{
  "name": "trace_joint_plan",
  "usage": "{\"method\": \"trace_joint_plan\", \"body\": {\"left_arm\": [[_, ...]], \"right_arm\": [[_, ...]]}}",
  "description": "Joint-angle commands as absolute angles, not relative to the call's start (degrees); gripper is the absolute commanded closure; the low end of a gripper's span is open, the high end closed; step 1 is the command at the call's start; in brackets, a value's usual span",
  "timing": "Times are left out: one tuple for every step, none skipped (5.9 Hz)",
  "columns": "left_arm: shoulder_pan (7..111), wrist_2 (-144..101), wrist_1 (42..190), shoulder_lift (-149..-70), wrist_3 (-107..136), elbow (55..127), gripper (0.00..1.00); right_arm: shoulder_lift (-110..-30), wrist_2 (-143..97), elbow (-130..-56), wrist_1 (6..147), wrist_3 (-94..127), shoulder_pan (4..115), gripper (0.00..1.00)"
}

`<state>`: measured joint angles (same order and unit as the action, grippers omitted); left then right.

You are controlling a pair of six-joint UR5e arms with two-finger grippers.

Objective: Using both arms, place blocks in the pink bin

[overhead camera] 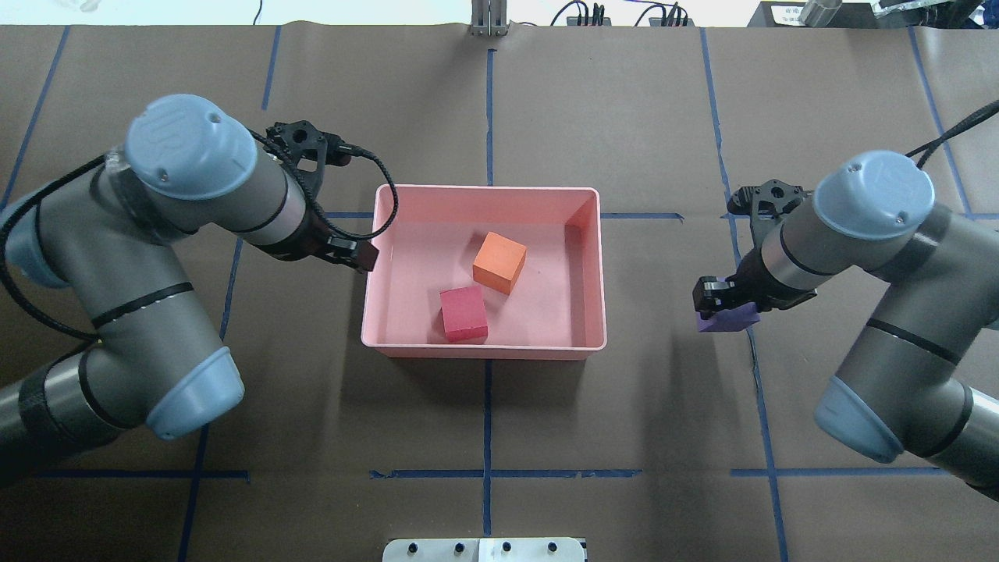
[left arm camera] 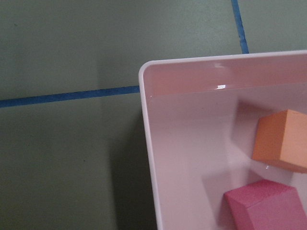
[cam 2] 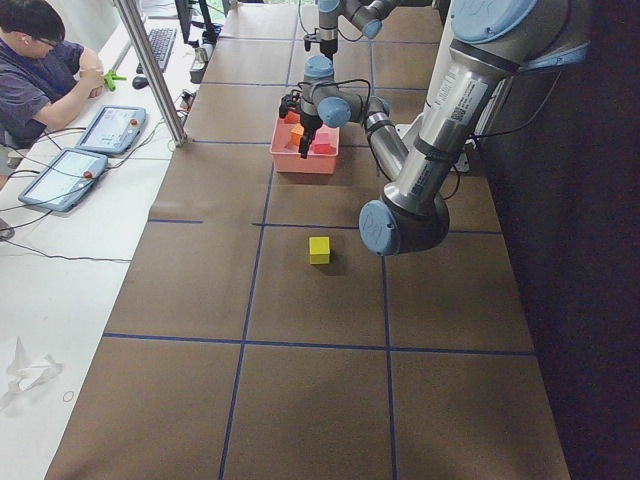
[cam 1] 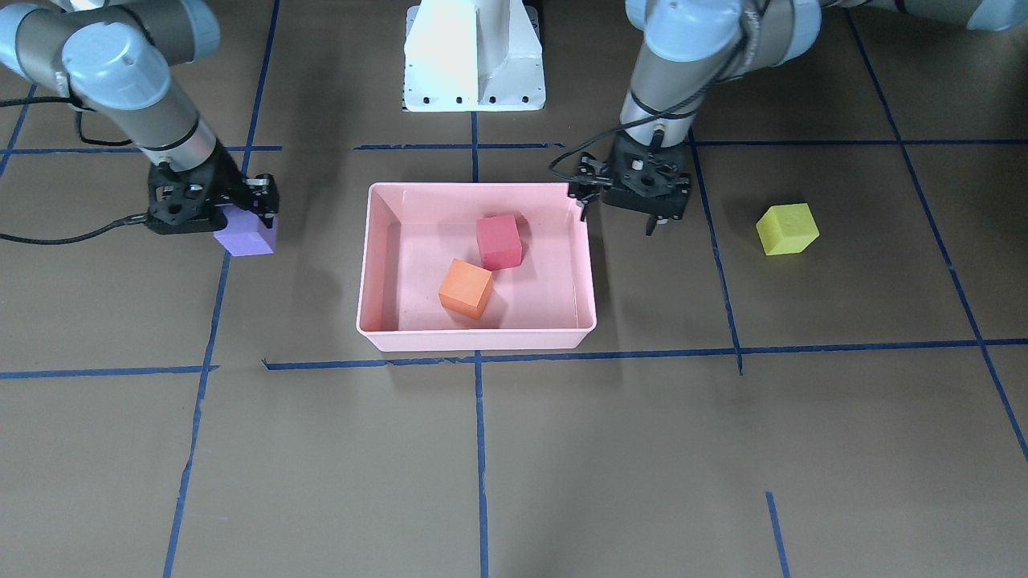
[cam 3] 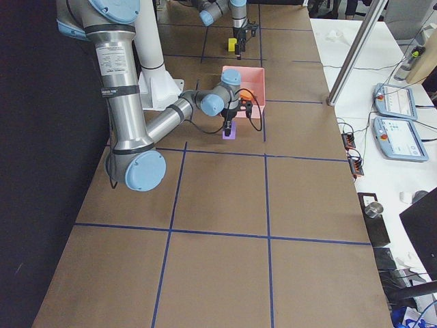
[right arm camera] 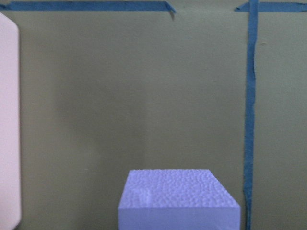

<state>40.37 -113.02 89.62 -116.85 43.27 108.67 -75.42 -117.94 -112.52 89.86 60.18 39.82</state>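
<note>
The pink bin (cam 1: 474, 341) sits mid-table and holds the orange block (cam 1: 466, 287) and the pink-red block (cam 1: 499, 241). My left gripper (cam 1: 617, 218) hangs open and empty just outside the bin's rim on my left side; its wrist view shows the bin corner (left arm camera: 148, 143) with both blocks. The yellow-green block (cam 1: 787, 229) lies on the table further out to my left; my left arm hides it in the overhead view. My right gripper (cam 1: 237, 215) is shut on the purple block (cam 1: 245, 237), low over the table, well clear of the bin on my right (overhead camera: 722, 304).
The white pedestal base (cam 1: 474, 56) stands behind the bin. Blue tape lines (cam 1: 482, 449) grid the brown table cover. An operator (cam 2: 40, 60) with tablets (cam 2: 110, 128) sits at a side desk beyond the table's far edge.
</note>
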Motion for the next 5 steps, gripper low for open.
{"method": "trace_joint_plan", "body": {"left_arm": [[49.2,-120.0,90.3,-109.0,24.5,109.0,0.0],[51.0,-120.1,94.6,-103.3,20.8,109.2,0.0],[51.8,-120.1,104.0,-97.0,21.4,109.2,0.0],[52.9,-120.9,104.9,-93.4,22.9,109.8,0.0],[53.3,-121.2,105.4,-88.6,28.8,112.0,0.0]], "right_arm": [[-62.5,-117.9,-113.4,102.7,67.9,39.2,0.72],[-57.8,-117.9,-111.6,103.7,72.9,38.2,0.71],[-53.0,-117.8,-108.5,103.6,77.1,36.8,0.71],[-48.0,-117.1,-103.4,103.6,79.5,35.2,0.62],[-47.2,-114.5,-102.1,103.3,79.9,32.9,0.01]]}}
